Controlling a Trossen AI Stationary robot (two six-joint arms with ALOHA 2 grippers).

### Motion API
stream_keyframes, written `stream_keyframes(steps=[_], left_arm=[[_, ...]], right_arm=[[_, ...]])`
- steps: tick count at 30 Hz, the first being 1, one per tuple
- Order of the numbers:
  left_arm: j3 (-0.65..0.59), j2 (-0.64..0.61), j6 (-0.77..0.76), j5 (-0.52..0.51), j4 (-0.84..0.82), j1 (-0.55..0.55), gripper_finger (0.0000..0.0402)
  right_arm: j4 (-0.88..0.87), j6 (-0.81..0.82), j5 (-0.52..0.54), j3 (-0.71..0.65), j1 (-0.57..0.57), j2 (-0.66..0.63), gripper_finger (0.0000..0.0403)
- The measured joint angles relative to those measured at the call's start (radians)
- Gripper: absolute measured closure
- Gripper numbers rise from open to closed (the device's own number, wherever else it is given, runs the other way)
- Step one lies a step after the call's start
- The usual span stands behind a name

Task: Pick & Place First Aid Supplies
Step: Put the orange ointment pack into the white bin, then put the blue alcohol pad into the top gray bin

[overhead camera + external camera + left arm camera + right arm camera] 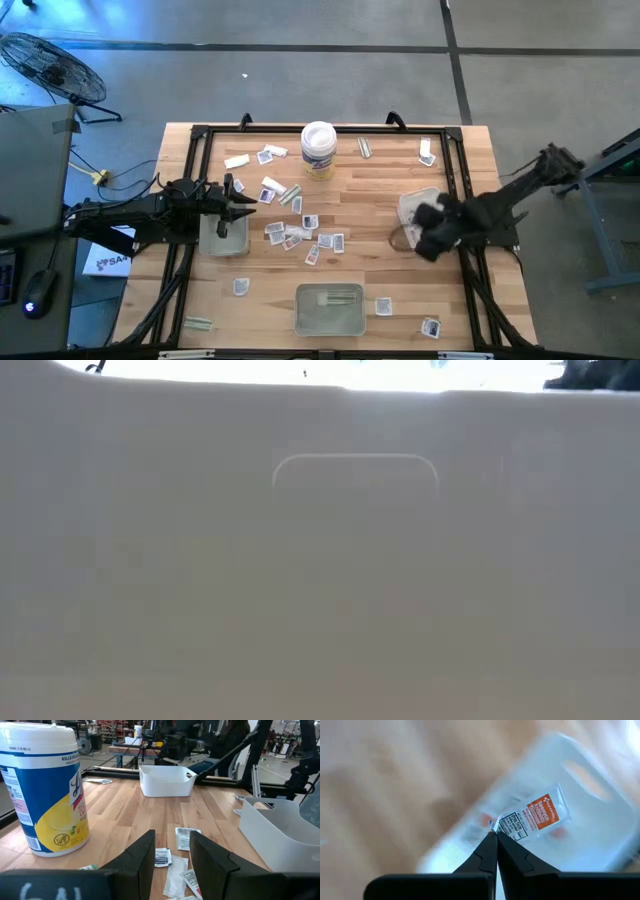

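In the high view, the left gripper [243, 203] sits at the left middle of the frame over the pale wooden table [380, 260], beside a translucent grey rectangular tray [224, 236] just below it. Its dark fingers [142, 857] stand parted with nothing between them; in the left wrist view small white packets with dark print [162, 857] lie on the wood just beyond the tips.

Above centre stands a white cylindrical tub with a blue and yellow label [318, 149]. Around it and down through the middle of the frame lie the first aid supplies [300, 232]: small flat white squares and narrow pale strips, loosely scattered, with a dense cluster at the centre and strays toward the upper left, upper right and lower corners. A second translucent grey tray [329, 308] sits at bottom centre with a pale strip inside.

At right of centre the right gripper [428, 232] hangs over a third translucent tray [414, 207]. In the right wrist view its fingertips [487, 851] are pressed together, pinching the corner of a flat clear-edged packet with an orange and white printed label [535, 818], which lies over the tray's interior.

The low view shows only a blank pale surface.
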Motion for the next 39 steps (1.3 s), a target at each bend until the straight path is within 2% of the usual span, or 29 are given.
stream_keyframes(steps=[2,5,11,15,19,24,29,34,39], left_arm=[[0.0,0.0,0.0,0.0,0.0,0.0,0.0282],[0.0,0.0,0.0,0.0,0.0,0.0,0.0282],[0.0,0.0,0.0,0.0,0.0,0.0,0.0282],[0.0,0.0,0.0,0.0,0.0,0.0,0.0282],[0.0,0.0,0.0,0.0,0.0,0.0,0.0282],[0.0,0.0,0.0,0.0,0.0,0.0,0.0282],[0.0,0.0,0.0,0.0,0.0,0.0,0.0282],[0.0,0.0,0.0,0.0,0.0,0.0,0.0282],[0.0,0.0,0.0,0.0,0.0,0.0,0.0282]], right_arm=[[-0.035,0.066,-0.019,-0.027,-0.086,-0.005,0.0402],[0.016,0.138,-0.069,-0.096,-0.212,-0.005,0.0401],[0.316,0.068,-0.175,-0.274,-0.377,-0.003,0.0401],[0.369,0.052,-0.198,-0.33,-0.442,-0.004,0.0398],[0.353,0.037,-0.187,-0.342,-0.47,-0.004,0.0375],[0.354,0.018,-0.21,-0.325,-0.476,-0.005,0.0323],[0.349,-0.039,-0.305,-0.276,-0.476,-0.005,0.029],[0.304,-0.037,-0.366,-0.167,-0.471,-0.005,0.0289],[0.368,-0.044,-0.292,-0.066,-0.396,-0.005,0.031]])
